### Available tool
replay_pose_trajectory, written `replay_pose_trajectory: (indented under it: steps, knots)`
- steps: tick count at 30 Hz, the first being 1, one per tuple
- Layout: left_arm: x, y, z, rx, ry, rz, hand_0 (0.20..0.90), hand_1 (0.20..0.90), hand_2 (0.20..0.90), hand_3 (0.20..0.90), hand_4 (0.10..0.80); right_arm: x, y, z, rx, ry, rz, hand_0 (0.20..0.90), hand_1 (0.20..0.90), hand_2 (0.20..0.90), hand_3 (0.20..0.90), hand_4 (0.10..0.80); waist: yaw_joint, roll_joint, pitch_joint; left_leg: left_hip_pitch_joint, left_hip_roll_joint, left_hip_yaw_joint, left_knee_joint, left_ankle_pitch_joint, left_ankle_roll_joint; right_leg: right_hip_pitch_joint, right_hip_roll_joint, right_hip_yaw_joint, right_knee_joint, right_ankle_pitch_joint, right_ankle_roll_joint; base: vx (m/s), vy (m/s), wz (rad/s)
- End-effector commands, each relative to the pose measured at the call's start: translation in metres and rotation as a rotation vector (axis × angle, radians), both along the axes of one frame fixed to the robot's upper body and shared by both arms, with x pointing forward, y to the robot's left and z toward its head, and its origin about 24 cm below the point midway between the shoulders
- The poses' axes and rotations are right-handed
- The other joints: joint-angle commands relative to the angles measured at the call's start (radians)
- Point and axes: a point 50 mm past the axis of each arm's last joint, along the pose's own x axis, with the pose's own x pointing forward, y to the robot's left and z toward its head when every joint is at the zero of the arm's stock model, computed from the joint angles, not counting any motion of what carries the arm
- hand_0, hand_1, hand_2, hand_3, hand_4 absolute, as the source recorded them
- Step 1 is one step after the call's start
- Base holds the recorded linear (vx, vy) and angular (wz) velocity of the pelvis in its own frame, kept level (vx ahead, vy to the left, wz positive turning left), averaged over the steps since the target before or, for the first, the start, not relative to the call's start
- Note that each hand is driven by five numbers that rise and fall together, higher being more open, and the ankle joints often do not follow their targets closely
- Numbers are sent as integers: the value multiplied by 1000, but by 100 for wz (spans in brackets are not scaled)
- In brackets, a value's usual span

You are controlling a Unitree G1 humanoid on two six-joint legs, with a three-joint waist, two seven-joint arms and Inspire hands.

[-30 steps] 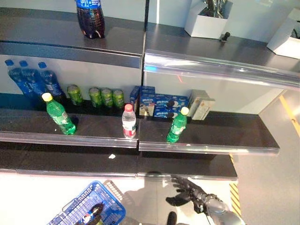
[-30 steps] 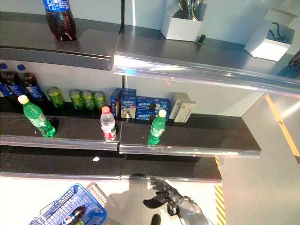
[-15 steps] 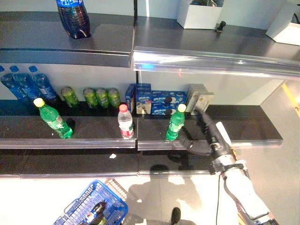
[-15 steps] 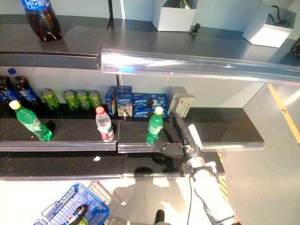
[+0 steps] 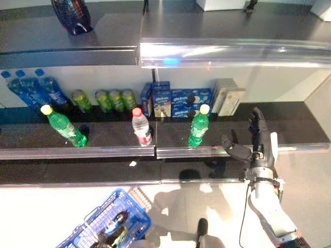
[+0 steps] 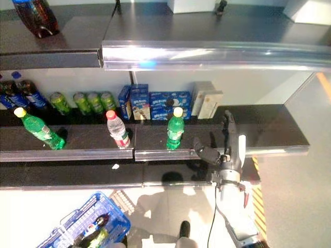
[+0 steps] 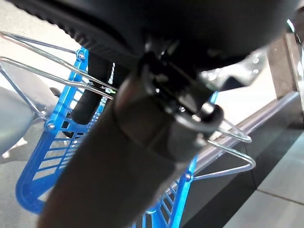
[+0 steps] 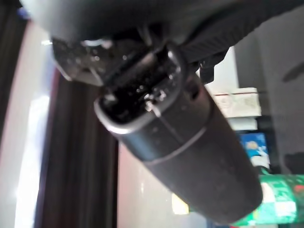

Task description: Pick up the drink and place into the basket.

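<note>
Right hand [image 5: 254, 145], fingers spread and empty, hovers at centre right just beside the green bottle [image 5: 198, 126] standing mid-shelf [image 5: 289, 139]. Likely light, rigid but slick plastic; best gripped around its middle. Blue basket [image 5: 135, 219] waits lower left.

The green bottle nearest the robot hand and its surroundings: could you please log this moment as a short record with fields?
target: green bottle, yellow cap, upright at the front of the middle shelf
right robot hand: open, raised at the shelf edge beside the green bottle, not touching it
left robot hand: shows in the left wrist view and at the bottom of both eye views, close by the basket; closed on its handle
basket: blue, hanging from the left hand, already holding a dark bottle
neighbours: clear bottle with red cap, second green bottle leaning
</note>
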Motion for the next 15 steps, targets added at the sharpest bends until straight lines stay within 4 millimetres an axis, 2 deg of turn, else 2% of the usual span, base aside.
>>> replay_pose_trajectory:
  steps: [1, 4, 9, 15]
  knots:
    - [36, -8, 13, -9, -196, 11, 300, 300, 300, 200, 100, 20, 13, 69, 53, -341, 33, 900, 900, 900, 900, 800, 7, -13, 54, -123, -41, -16, 181, -44, 53, -49, -1, -4, 239, -182, -33, -83, 39, 4]
    - [53, -12, 19, -19, -257, -13, 300, 300, 300, 200, 100, 35, 19, 84, 69, -385, -3, 900, 900, 900, 900, 800, 24, 1, 108, -179, -55, -43, 225, -43, 57, -91, -10, -11, 281, -186, -45, -96, 44, 12]
    - [70, -11, 27, -27, -317, -36, 300, 300, 300, 200, 100, 46, 24, 106, 83, -462, -37, 900, 900, 900, 900, 800, 40, 13, 164, -239, -77, -73, 266, -43, 63, -138, -18, -19, 327, -192, -55, -69, 26, 8]
    - [78, -13, 30, -40, -350, -57, 300, 300, 300, 200, 100, 56, 25, 124, 90, -494, -49, 900, 900, 900, 900, 800, 56, 27, 205, -281, -88, -85, 290, -30, 67, -160, -22, -26, 346, -193, -62, -29, 30, 7]
